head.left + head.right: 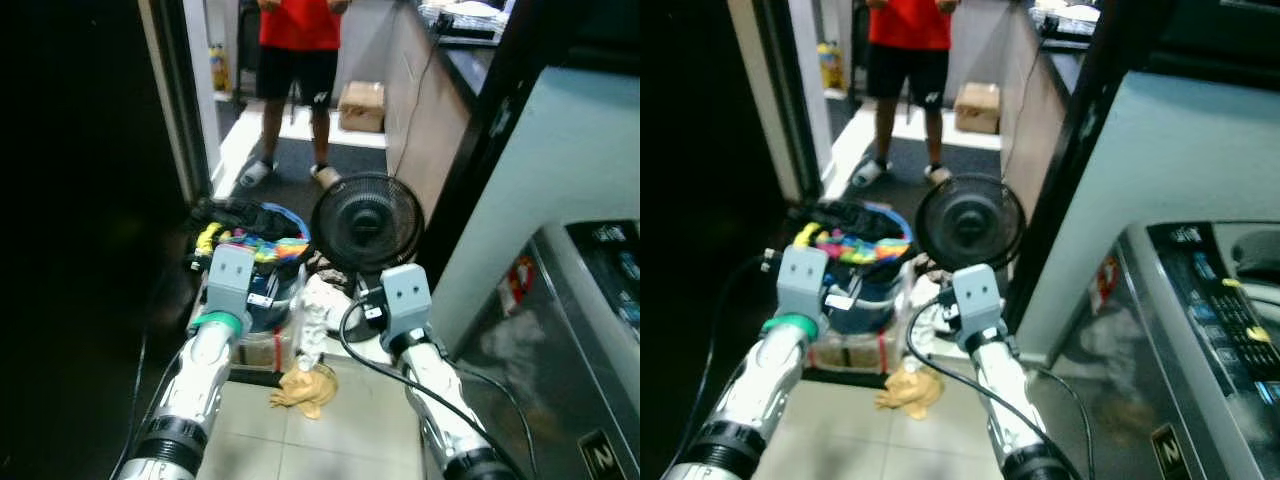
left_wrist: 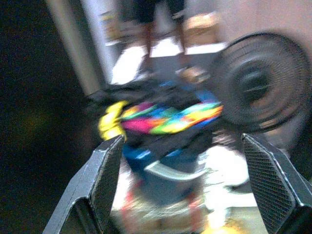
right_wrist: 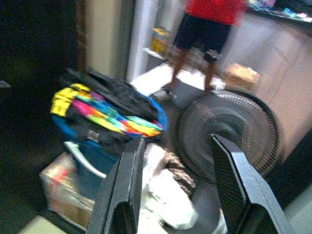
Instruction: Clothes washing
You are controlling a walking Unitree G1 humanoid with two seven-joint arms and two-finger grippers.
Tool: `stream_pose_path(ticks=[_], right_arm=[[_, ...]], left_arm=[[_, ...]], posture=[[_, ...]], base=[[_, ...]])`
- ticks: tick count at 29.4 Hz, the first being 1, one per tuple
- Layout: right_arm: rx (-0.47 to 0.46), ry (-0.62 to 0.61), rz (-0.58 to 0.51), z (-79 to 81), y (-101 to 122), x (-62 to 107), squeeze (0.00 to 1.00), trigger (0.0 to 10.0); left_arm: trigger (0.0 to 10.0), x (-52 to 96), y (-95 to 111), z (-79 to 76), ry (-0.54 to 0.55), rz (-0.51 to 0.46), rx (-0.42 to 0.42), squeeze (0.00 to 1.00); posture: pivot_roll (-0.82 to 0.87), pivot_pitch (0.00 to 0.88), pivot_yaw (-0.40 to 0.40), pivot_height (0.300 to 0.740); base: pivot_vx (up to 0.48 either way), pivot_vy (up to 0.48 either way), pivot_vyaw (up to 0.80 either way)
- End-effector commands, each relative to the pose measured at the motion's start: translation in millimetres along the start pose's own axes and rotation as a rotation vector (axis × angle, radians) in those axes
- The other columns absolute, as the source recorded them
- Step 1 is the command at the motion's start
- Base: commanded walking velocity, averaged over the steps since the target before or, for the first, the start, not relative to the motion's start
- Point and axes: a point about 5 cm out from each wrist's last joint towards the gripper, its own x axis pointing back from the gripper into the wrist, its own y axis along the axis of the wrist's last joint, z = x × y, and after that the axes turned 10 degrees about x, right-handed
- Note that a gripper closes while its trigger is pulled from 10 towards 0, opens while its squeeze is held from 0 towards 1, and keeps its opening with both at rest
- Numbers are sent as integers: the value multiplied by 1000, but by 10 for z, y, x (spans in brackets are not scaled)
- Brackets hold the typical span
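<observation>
A blue laundry basket [image 1: 285, 300] stands on a box ahead, heaped with dark and rainbow-coloured clothes [image 1: 255, 245]. The same clothes [image 2: 165, 119] lie beyond my left gripper [image 2: 183, 187], which is open with nothing between its fingers. My right gripper [image 3: 178, 187] is also open and empty, pointing at the gap between the basket [image 3: 95, 163] and a fan [image 3: 226, 134]. Both arms reach forward, the left wrist [image 1: 228, 290] in front of the basket. A washing machine [image 1: 1200, 330] stands at my right.
A black floor fan [image 1: 367, 222] stands right of the basket. White cloth [image 1: 320, 315] and a tan rag [image 1: 305, 390] lie on the tiles. A person in red shirt and black shorts [image 1: 295, 60] stands in the doorway beyond. A dark wall runs along the left.
</observation>
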Motion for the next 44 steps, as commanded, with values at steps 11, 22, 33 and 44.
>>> stream_pose_path(ticks=[11, 22, 33, 44], right_arm=[[23, -3, 30, -52, -84, 43, 0, 10000], [20, -13, 36, -59, -92, 45, 0, 10000], [-16, -22, 49, -57, -113, 54, 0, 10000], [-3, -29, 49, -71, -120, 63, 0, 10000]], left_arm=[[10000, -13, -7, -88, -26, 5, -2, 0], [10000, -10, -11, -88, -27, 6, -3, 0], [10000, 4, -30, -91, -32, 11, -5, 0], [10000, -3, -31, -103, -42, 13, -9, 0]], posture=[[44, 0, 2, 740], [45, 0, 3, 740], [44, 0, 6, 740], [40, 0, 10, 740]], base=[[319, 0, 273], [302, 0, 361], [278, 0, -313], [265, 0, -364]])
